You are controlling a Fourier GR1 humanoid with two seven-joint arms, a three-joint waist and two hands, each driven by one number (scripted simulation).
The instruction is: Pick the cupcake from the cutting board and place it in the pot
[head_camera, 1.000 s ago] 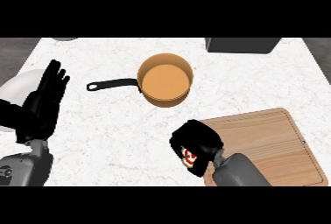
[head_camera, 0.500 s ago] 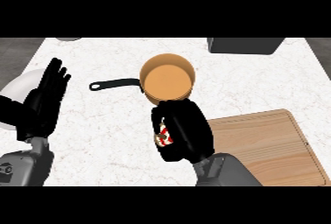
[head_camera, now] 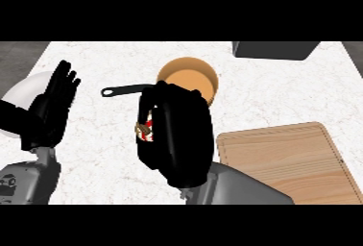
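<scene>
My right hand is curled round the cupcake, of which only a bit of red-and-white wrapper shows at the hand's left side. The hand hangs above the counter, just in front of the orange pot and overlapping its near rim. The pot has a black handle pointing left. The wooden cutting board lies at the right, bare. My left hand rests open at the left edge, fingers up.
A white rounded object sits behind the left hand at the counter's left edge. A dark box stands at the back right. The white marble counter stretches between the hands.
My right hand has carried the cupcake off the cutting board, moving left and away toward the pot, and now reaches its near rim. The left hand has stayed where it was.
</scene>
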